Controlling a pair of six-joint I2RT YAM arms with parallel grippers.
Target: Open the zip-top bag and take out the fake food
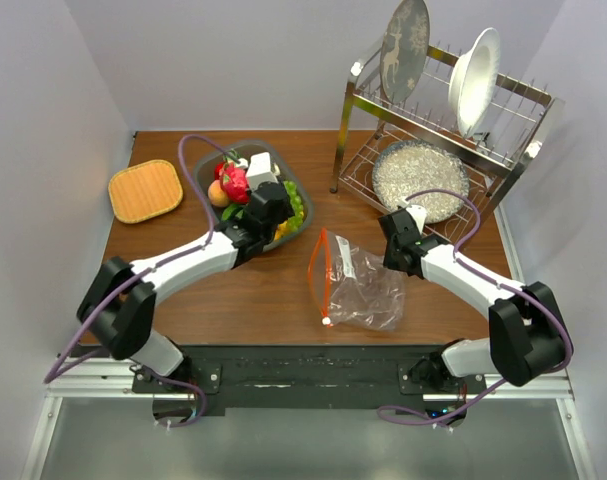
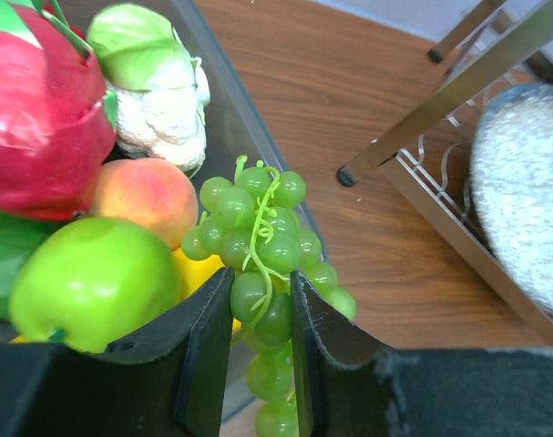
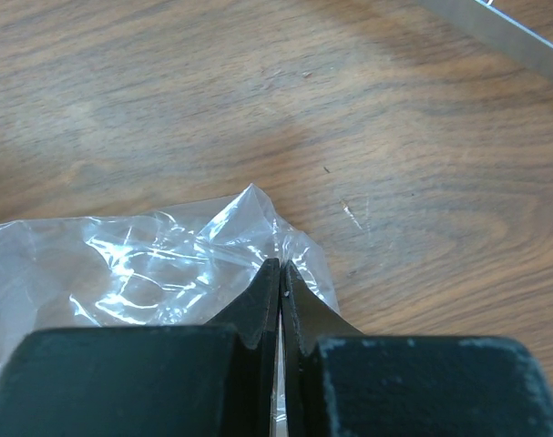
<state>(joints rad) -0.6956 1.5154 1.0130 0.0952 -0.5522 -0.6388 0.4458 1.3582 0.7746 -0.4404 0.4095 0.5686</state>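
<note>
Looking down from the top camera, I am seeing the zip-top bag [image 1: 363,290] lying flat on the wooden table [image 1: 253,295], right of centre and toward the near edge, well apart from the fake food [image 1: 241,188]. The bag is showing as crinkly clear plastic, slack and catching glare, with its orange-red zip strip [image 1: 321,262] running down its left side and a small white slider [image 1: 326,321] sitting at the near end of that strip; I am not making out anything inside it. The right gripper [image 1: 394,253] is holding the bag's far right corner, and in the right wrist view its fingers [image 3: 256,309] are pressing together with a fold of plastic pinched between them. The fake food is sitting heaped in a dark grey bowl [image 2: 229,109] to the far left of the bag: a red piece [image 2: 39,118], a cauliflower [image 2: 158,91], a peach [image 2: 148,191] and a glossy green apple [image 2: 94,282]. The left gripper [image 2: 262,300] is reaching over the bowl's right rim, its jaws clamping a bunch of green grapes [image 2: 258,228] that is hanging over that rim.
</note>
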